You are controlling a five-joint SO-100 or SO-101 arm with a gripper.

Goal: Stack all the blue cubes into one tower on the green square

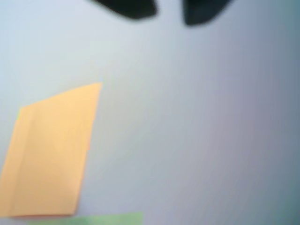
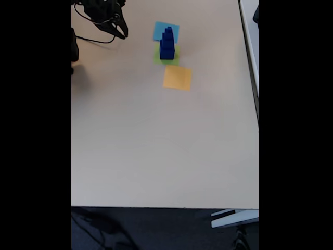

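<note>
1. In the fixed view, a pale beige table [image 2: 156, 146] fills the middle of the frame, with dark floor below its near edge.
2. Near the far edge, 3 dark blue cubes form a tower [image 2: 167, 44], widest at the bottom and narrowest on top.
3. The tower stands on the green square [image 2: 158, 58], a flat yellow-green paper.
4. A light-blue square [image 2: 159, 28] lies just behind the green one, and an orange square [image 2: 177, 77] lies just in front, slightly to the right.
5. The black gripper [image 2: 123, 32] hangs at the far left of the table, well apart from the tower.
6. In the blurred wrist view, the gripper [image 1: 169, 13] shows 2 dark fingertips, shut and holding nothing.
7. Below them lie the orange square [image 1: 49, 152] and a sliver of green square [image 1: 108, 219].
</note>
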